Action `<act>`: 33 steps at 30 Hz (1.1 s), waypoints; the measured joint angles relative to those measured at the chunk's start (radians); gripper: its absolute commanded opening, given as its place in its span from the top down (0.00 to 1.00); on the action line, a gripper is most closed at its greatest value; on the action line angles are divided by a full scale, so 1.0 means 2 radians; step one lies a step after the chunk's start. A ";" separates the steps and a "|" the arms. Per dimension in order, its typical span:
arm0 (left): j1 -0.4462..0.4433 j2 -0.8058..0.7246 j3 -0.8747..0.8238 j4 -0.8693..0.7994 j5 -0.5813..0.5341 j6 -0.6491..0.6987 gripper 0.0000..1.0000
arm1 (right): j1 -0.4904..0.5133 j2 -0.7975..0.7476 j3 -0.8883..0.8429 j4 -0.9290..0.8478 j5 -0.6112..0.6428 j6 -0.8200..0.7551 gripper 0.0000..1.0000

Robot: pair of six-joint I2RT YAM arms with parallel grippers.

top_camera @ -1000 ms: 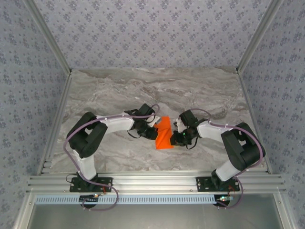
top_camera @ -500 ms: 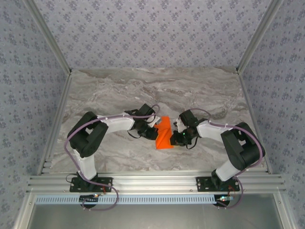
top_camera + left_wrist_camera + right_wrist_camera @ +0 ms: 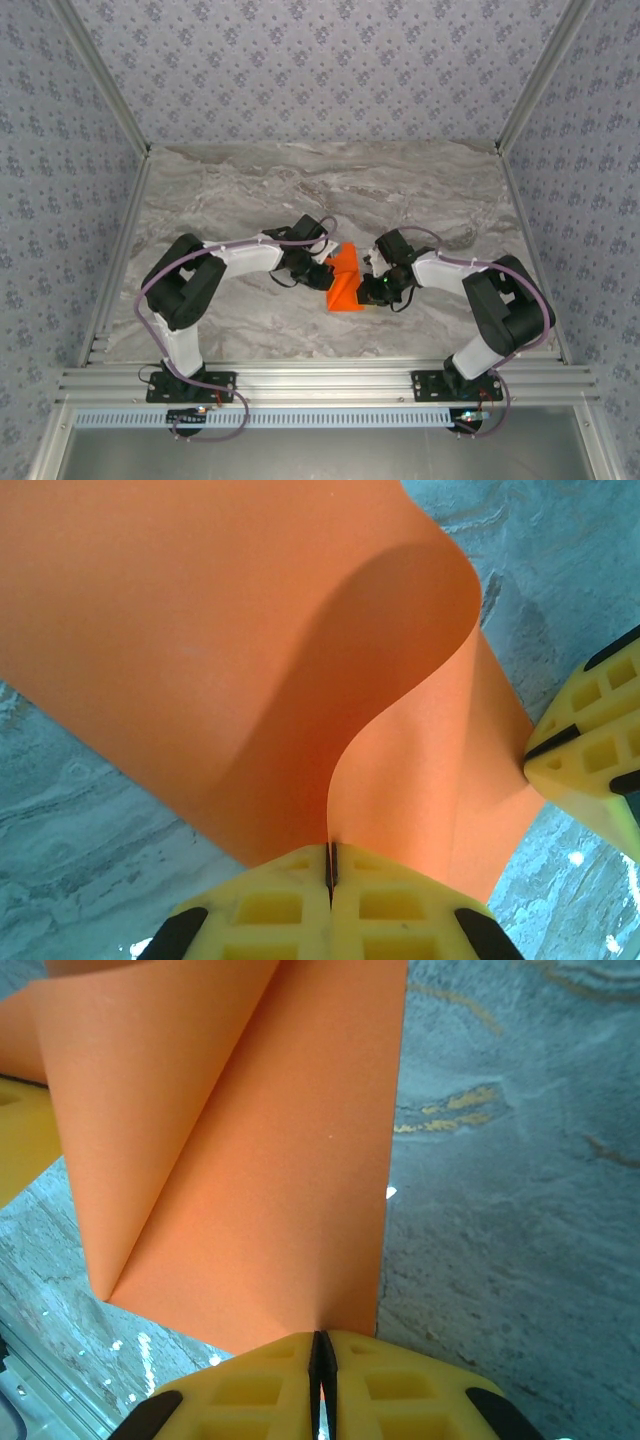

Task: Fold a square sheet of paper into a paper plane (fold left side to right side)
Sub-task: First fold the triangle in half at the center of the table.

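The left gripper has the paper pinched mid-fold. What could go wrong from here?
1. The square sheet of paper arcs in a loose curl from the left gripper; its edge may land skewed on the edge at the right gripper, creasing crooked.
2. The left gripper's jaws are shut on thin paper; an opposing pull could tear it.
3. The grippers sit close together and might collide.

I'm seeing the square sheet of paper showing plain bright orange-red, shading darker inside its curl. The left gripper and right gripper are showing yellow pads with black edging. The tabletop is reading grey marbled with pale veins. The left arm and right arm are showing white and black links, with purple cables trailing. The walls are wearing grey-blue floral wallpaper, and the frame rails are looking silver.
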 measured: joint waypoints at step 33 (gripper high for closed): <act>0.001 0.012 0.003 -0.009 -0.006 0.009 0.97 | -0.014 -0.016 -0.002 -0.003 -0.014 -0.003 0.86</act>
